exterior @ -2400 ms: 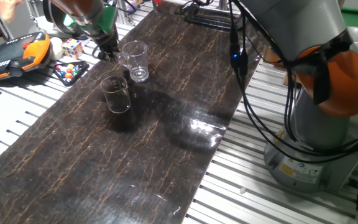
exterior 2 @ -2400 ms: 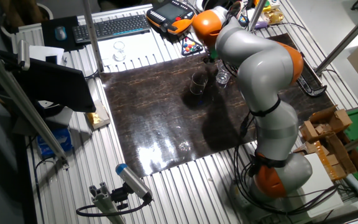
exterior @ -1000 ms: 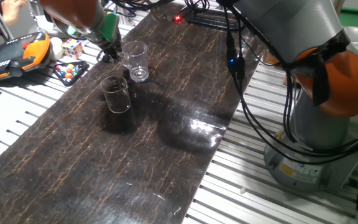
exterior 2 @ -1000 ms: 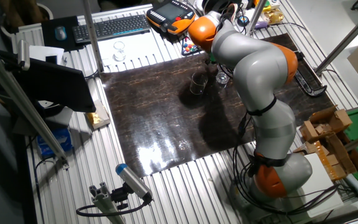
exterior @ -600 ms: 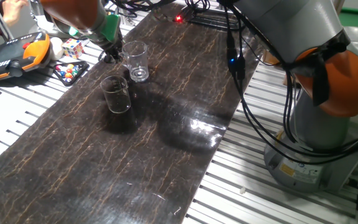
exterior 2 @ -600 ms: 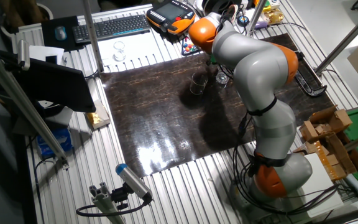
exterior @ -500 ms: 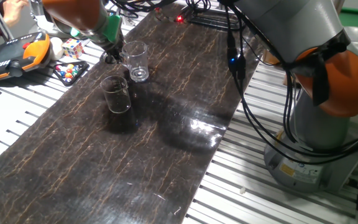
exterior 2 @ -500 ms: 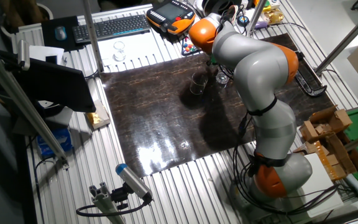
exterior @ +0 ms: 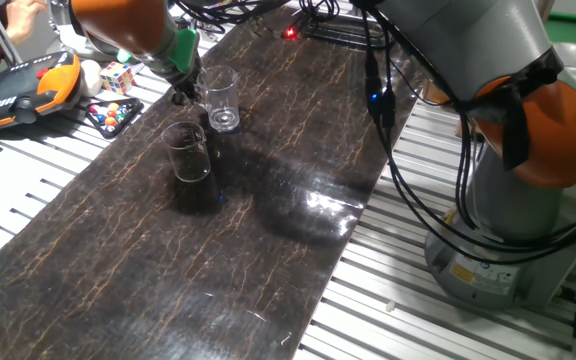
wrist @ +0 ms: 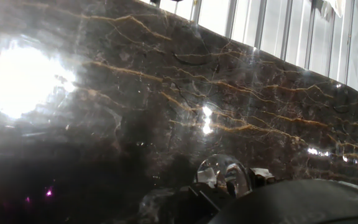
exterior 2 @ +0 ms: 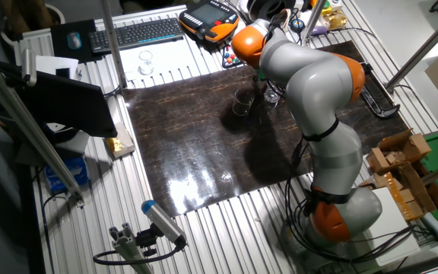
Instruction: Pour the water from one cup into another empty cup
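The straight-sided tumbler with a thick base [exterior: 221,98] stands upright on the dark marble-patterned board [exterior: 268,200]; water in it is too clear to make out. The wide-rimmed tapered cup [exterior: 188,152] stands upright a little nearer and to the left, apart from the tumbler. My gripper [exterior: 182,91] is low at the tumbler's left side, close to it, fingers apparently apart and holding nothing. In the other fixed view the tumbler [exterior 2: 271,94] and the cup [exterior 2: 241,102] stand under my arm. The hand view shows the tumbler's base [wrist: 224,174] just past dark finger parts.
An orange teach pendant [exterior: 26,86], a Rubik's cube [exterior: 118,75] and a tray of coloured balls [exterior: 112,113] lie left of the board. Cables [exterior: 333,28] cross its far end. My arm's base [exterior: 513,230] stands at the right. A keyboard [exterior 2: 138,33] lies beyond.
My gripper has moved a little to the right, closing in on the tumbler's side. Both glasses stand where they were.
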### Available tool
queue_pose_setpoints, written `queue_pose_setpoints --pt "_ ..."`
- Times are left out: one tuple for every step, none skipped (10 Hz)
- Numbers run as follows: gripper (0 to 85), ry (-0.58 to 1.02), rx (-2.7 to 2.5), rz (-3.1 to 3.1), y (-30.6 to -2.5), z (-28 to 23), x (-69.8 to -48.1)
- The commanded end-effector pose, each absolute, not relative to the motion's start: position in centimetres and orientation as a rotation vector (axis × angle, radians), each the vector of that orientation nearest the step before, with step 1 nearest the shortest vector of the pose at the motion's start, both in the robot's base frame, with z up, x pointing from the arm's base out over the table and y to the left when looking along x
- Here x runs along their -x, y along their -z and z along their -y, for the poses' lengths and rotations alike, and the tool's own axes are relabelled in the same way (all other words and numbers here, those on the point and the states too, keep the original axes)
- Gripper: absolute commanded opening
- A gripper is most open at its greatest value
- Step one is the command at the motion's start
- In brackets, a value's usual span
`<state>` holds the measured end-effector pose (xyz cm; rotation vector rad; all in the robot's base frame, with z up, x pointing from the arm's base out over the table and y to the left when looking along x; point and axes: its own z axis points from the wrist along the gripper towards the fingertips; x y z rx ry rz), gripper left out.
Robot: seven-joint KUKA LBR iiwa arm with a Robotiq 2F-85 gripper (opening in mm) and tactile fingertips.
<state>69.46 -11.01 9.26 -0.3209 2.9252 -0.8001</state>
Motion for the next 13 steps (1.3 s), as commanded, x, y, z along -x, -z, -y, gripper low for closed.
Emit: queue_pose_setpoints --pt "35.7 0.798 0.318 -2.927 -9.37 10.99 -69.46" --pt "35.7 0.799 0.317 -2.930 -9.49 10.95 -69.49" --pt "35.7 0.799 0.317 -2.930 -9.51 10.95 -69.49" --pt "35.7 0.797 0.317 -2.932 -9.49 10.95 -69.49" --pt "35.7 0.799 0.317 -2.931 -9.50 10.96 -69.49" --pt "35.3 0.799 0.317 -2.931 -9.53 10.95 -69.51" --pt "35.3 0.799 0.315 -2.931 -9.56 10.92 -69.54" --pt "35.0 0.799 0.314 -2.933 -9.56 10.92 -69.54" --pt "35.0 0.799 0.309 -2.934 -9.57 10.93 -69.54" --pt "34.7 0.799 0.309 -2.935 -9.53 10.94 -69.54" --pt "34.3 0.799 0.304 -2.937 -9.51 10.96 -69.54" --pt "34.3 0.797 0.301 -2.940 -9.49 10.96 -69.55" --pt "33.0 0.790 0.300 -2.943 -9.44 10.97 -69.56"
